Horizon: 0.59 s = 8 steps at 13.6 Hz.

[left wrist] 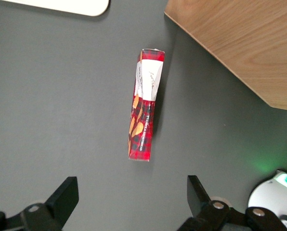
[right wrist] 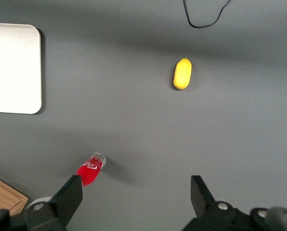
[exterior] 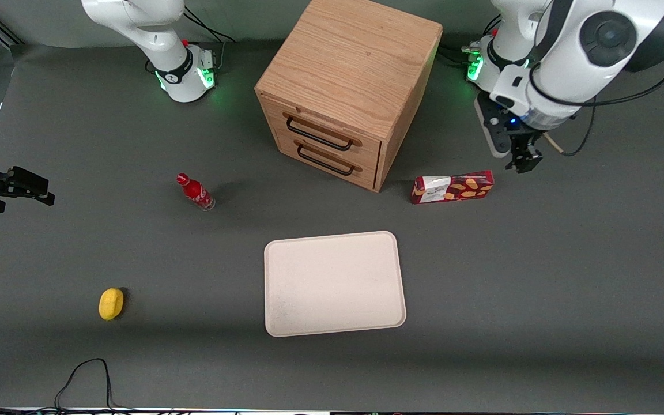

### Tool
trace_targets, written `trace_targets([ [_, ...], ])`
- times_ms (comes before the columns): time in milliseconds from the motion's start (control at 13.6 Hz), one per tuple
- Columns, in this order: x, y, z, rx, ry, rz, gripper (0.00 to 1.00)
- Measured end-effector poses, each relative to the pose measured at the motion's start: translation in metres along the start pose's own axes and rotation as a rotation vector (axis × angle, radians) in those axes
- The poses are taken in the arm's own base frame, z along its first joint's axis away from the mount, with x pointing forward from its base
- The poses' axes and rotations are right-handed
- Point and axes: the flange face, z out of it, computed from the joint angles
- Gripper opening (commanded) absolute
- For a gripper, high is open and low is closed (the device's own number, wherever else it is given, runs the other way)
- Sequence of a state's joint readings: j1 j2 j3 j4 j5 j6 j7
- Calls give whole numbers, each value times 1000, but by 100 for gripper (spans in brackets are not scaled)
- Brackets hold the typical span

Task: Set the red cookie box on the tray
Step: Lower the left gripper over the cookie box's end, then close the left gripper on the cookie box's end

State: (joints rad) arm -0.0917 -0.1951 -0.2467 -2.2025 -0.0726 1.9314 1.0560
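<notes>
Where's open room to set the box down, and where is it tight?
The whole tray is bare. Table between tray and cookie box is free too. Tightest beside the wooden cabinet, close to the box. Open gripper hangs above the box's end.

Robot lab: two white arms (exterior: 568, 57) bolted to a grey worktop (exterior: 539, 288), loose cables (exterior: 87, 374), scattered test props.
</notes>
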Motion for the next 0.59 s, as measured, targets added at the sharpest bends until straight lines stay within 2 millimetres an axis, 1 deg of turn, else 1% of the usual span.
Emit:
trace_targets([
  [221,17,18,71,14,6,46,100],
  [368,24,24,116,26,20,59,100],
  [441,26,25,135,33,30,66,100],
  [588,33,23,164,47,52,74,100],
])
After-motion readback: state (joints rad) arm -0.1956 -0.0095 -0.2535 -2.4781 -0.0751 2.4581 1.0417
